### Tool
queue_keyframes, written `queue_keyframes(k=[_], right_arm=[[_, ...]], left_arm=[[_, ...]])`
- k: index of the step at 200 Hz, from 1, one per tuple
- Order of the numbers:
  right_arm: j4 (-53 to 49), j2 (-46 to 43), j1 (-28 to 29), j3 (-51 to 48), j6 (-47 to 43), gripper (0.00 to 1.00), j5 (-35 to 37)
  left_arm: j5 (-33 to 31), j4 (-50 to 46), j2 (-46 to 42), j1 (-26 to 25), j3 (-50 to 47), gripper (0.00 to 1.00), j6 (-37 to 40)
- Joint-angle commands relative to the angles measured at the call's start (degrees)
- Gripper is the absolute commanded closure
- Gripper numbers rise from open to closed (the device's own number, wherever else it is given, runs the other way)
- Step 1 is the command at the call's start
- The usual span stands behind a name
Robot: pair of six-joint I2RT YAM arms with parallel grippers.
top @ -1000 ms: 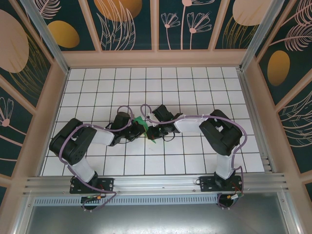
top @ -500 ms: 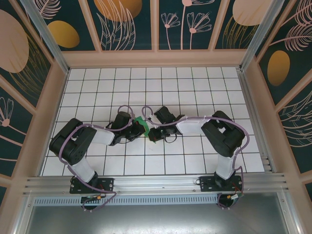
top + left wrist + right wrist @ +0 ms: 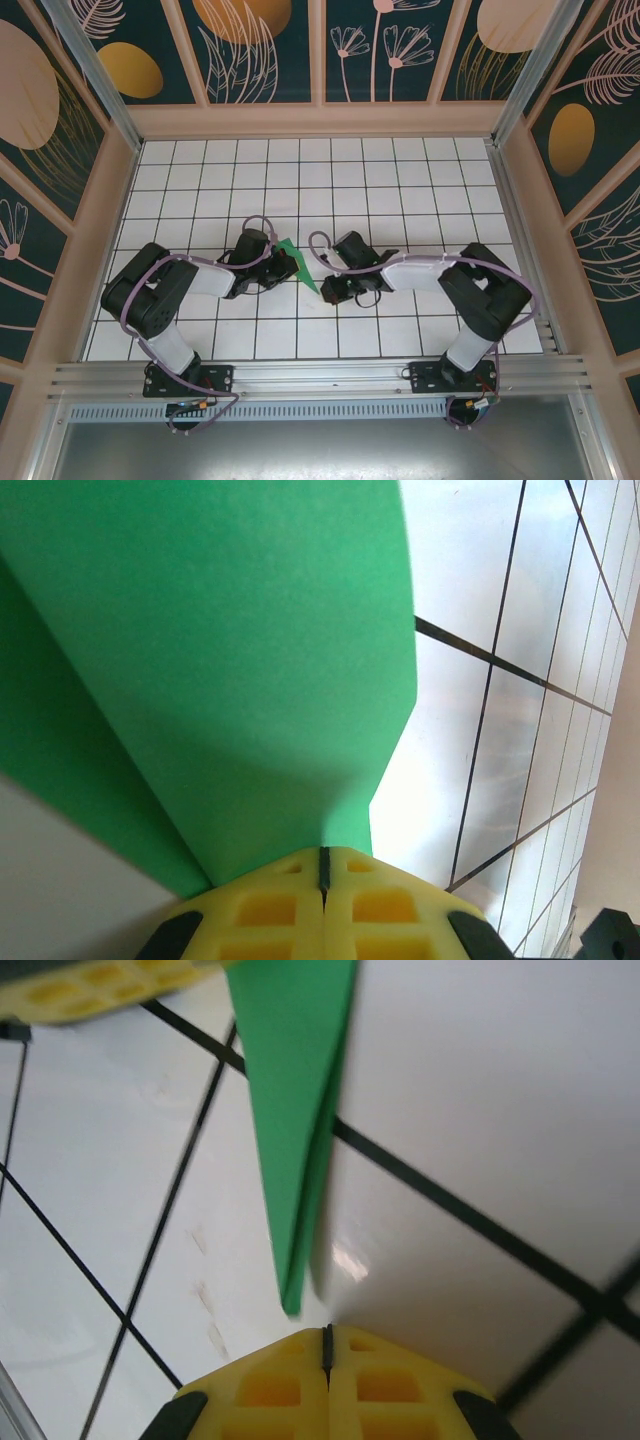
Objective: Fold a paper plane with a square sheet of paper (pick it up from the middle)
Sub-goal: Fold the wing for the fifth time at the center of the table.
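Two clenched claws: left gripper (image 3: 322, 860) pinches the paper plane (image 3: 298, 266) at its 9 o'clock edge. Right gripper (image 3: 327, 1338) is empty near its tip, and there's open table (image 3: 400, 180) toward 12.

black-and-white arms (image 3: 210, 283) with lilac cables (image 3: 123, 310), yellow gridded tool fingers (image 3: 265, 912).

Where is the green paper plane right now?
In the overhead view the paper plane is mid-table between the two arms, pinched in the left claw, its pointed tip just short of the shut right claw.

Paper plane (image 3: 220, 650): top beyond frame.
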Motion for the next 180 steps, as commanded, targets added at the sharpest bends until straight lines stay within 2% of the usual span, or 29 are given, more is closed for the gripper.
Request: queue_keyframes(k=[1,23,50,121,180], right_arm=[[-1.64,-6.10,0.15,0.35,3.74,1.00,4.00],[3.23,-7.14,0.41,1.69,8.19,1.00,5.07],[9.38,-2.86,0.63,3.51,11.72,1.00,4.22],[7.54,11.35,0.97,14.22,10.97,1.00,0.51],[5.43,12.26,1.34,10.27,7.65,1.00,-0.03]], left_arm=[[-14.72,-13.81,6.63,-0.19,-2.66,1.00,4.22],[-14.37,-13.51,6.11,-0.14,-2.05,1.00,4.77],[-14.27,-13.45,5.31,-0.13,-1.43,1.00,4.82],[-13.57,-13.16,3.98,-0.12,-1.72,1.00,4.34],[-16.73,-15.22,3.21,-0.18,-2.22,1.00,3.36]])
